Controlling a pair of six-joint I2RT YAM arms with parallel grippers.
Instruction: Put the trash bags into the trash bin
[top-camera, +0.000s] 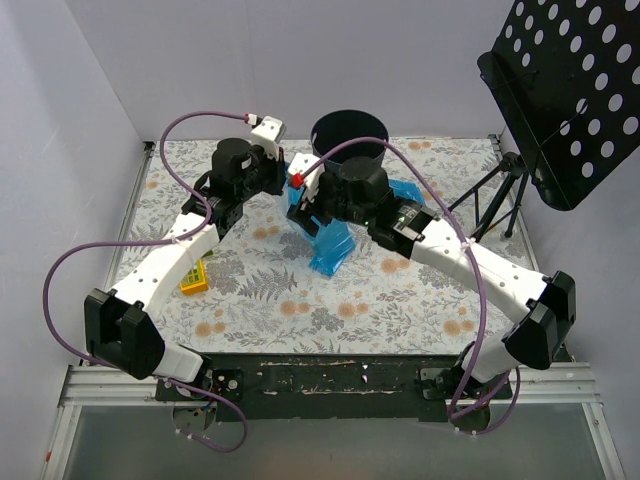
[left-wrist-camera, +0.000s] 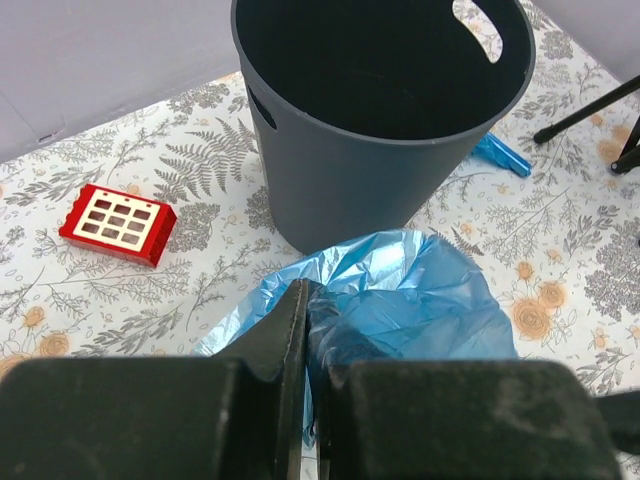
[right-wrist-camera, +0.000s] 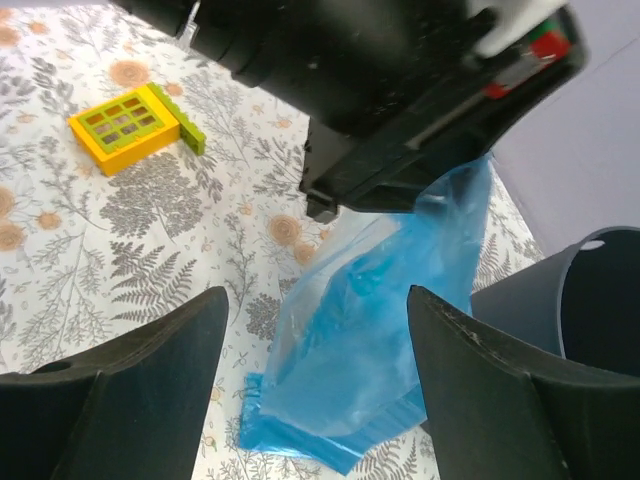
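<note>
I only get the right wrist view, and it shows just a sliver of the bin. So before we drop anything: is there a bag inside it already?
Observer: No. The left wrist view looks down into the trash bin, and nothing blue shows inside.
Operator: Is the hanging bag the only one out there?
Observer: No. A small folded trash bag lies on the table beside the bin, partly hidden behind its wall.
Operator: Any other clutter near the bin?
Observer: A red-and-white tile lies flat on the table, apart from the bin.
</note>
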